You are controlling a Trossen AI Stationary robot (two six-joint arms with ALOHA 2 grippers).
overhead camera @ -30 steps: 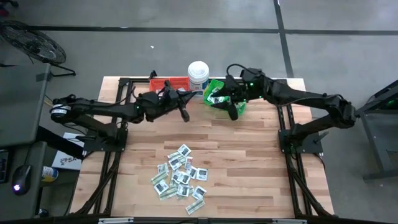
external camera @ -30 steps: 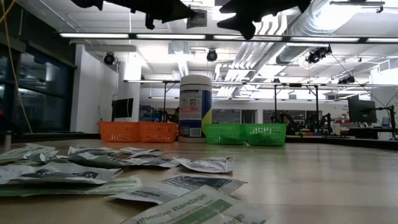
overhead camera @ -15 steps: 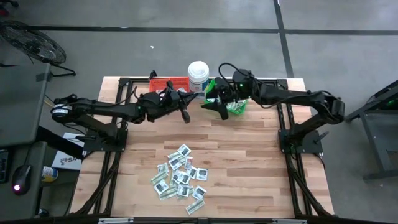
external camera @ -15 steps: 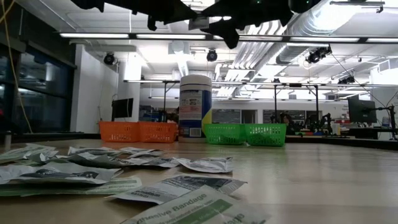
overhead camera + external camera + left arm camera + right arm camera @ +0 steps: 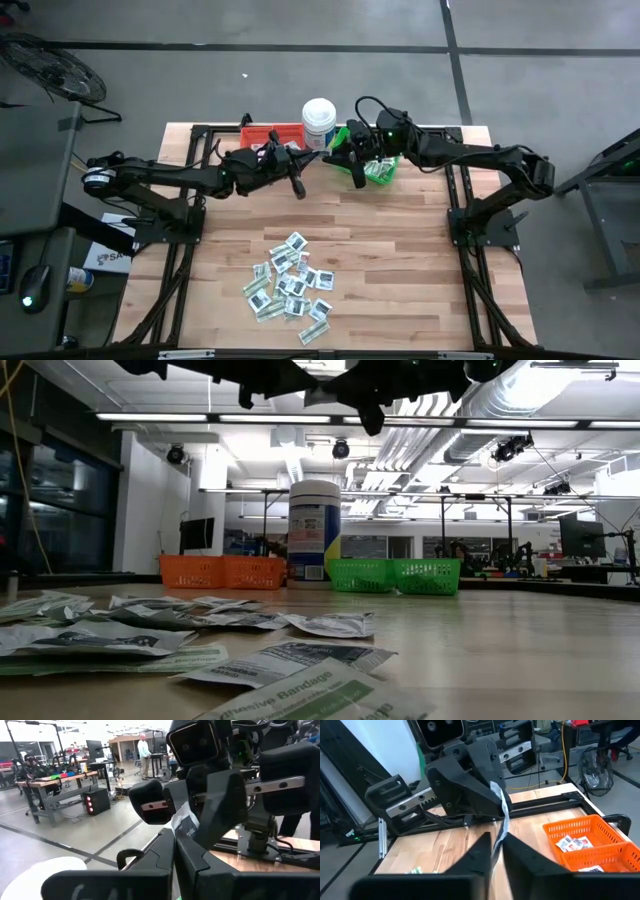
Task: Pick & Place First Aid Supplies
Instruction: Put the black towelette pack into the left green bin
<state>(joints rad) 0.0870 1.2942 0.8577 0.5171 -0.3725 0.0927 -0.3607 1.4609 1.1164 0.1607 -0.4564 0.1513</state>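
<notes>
Packet in hand: one small white packet [image 5: 186, 824] with dark print sits at the tip of the left tool [image 5: 297, 186], up in the air near the far edge of the worktop [image 5: 400, 260].
Left tool: pressed together on that packet, pinching its lower end, with the other end between the right tool's fingers.
Right tool: the right tool [image 5: 356, 176] hangs just off the green bin [image 5: 385, 172], fingers drawn nearly together. From above it meets the left tool's tip, so I'd judge it is closing on the packet's other end, though I can't tell if it grips yet.
Bins: the red bin [image 5: 268, 131] sits at the far edge, just beside the left tool, with white square packets already in it. The green bin holds the green-and-white ones. The white tub [image 5: 319, 115] stands between the two bins.
Rest of the supplies: a loose pile of packets [image 5: 290, 285] lies toward the near edge, well apart from both arms.
Step, as I read it: hand this white packet over to the right tool.
Doing it well: hold the left tool still until the right has gripped the packet, and only then spread the left fingers, as a light flat packet can flutter sideways.
Watch for: the tub and the right tool are both near, and the right must grip the packet before the left lets go.
</notes>
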